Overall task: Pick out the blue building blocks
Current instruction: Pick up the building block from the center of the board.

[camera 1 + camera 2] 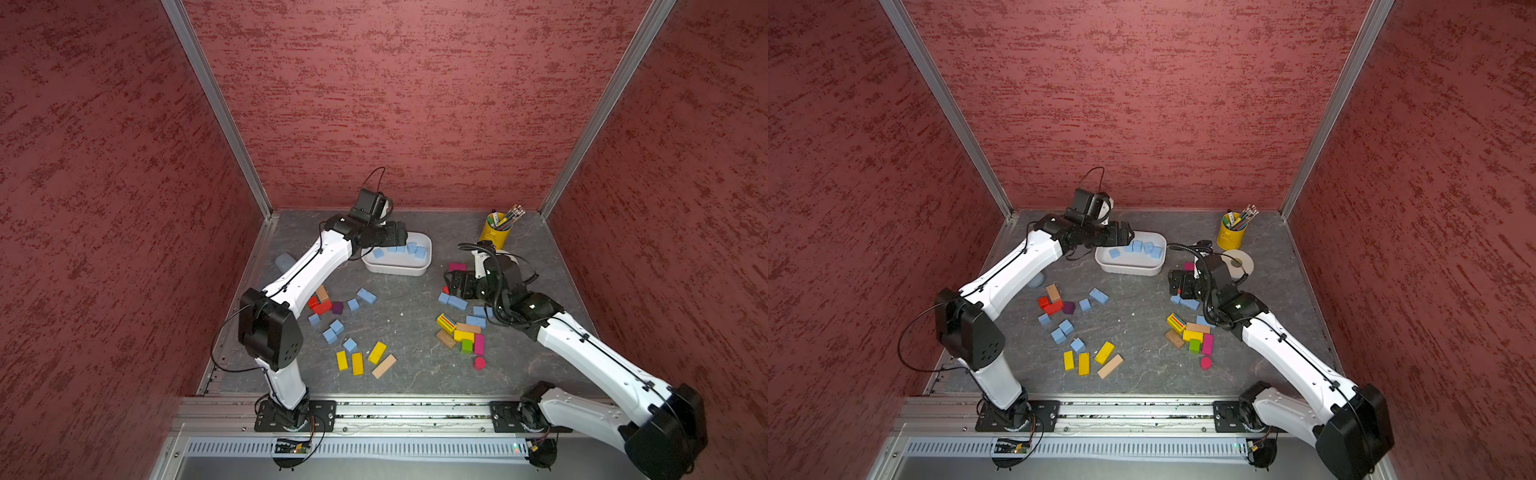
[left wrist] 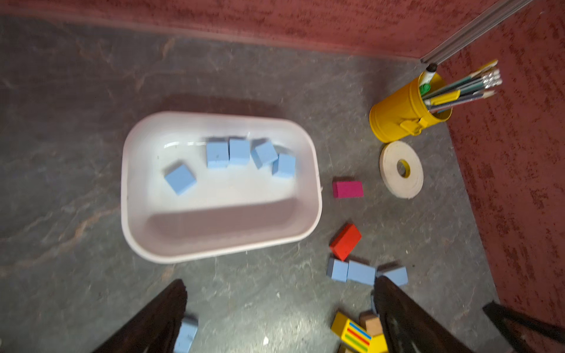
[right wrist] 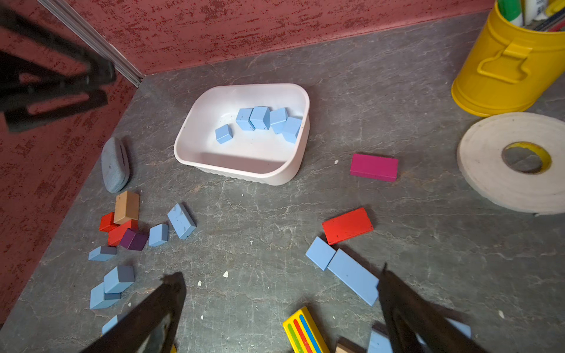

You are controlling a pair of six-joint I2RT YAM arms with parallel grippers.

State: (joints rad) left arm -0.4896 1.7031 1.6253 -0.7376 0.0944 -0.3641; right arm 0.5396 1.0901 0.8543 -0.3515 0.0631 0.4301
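**Five blues in the tub, both grippers spread wide**

In both top views the white tub (image 1: 415, 271) (image 1: 1129, 271) sits toward the back of the worktop (image 1: 407, 332), with five blue building blocks (image 1: 411, 249) (image 1: 1148, 248) lying inside it. The left gripper (image 1: 400, 236) (image 1: 1127, 237) hangs right over the tub's left end. The right gripper (image 1: 454, 284) (image 1: 1173, 284) hangs in the air, off the tub's right side and nearer the robot. Loose blue blocks (image 1: 336, 327) are scattered on the robot's side of the tub, and another clutch (image 1: 457, 302) lies below the right gripper.

On to the left wrist view, a touch blurred. The left gripper (image 2: 279, 282) has its two dark fingers (image 2: 171, 311) standing well apart, with nothing held between them. Inside the tub (image 2: 128, 189), four blue blocks (image 2: 238, 152) huddle in a line, touching, while the fifth (image 2: 180, 178) lies alone, a little apart. Just beside the tub lie a magenta block (image 2: 348, 189) and a red block (image 2: 345, 241). Past the red one, three more blue blocks (image 2: 360, 272) sit in a row.

Now the right wrist view. The right gripper (image 3: 281, 276) is also spread wide and empty. Two flat blue bricks (image 3: 351, 275) lie touching each other, well below one finger (image 3: 397, 305). The tub (image 3: 275, 177) is well beyond them, with its five blocks (image 3: 260, 117) in plain sight. A tape roll (image 3: 489, 171) and a yellow can (image 3: 504, 61) stand well apart from the tub.
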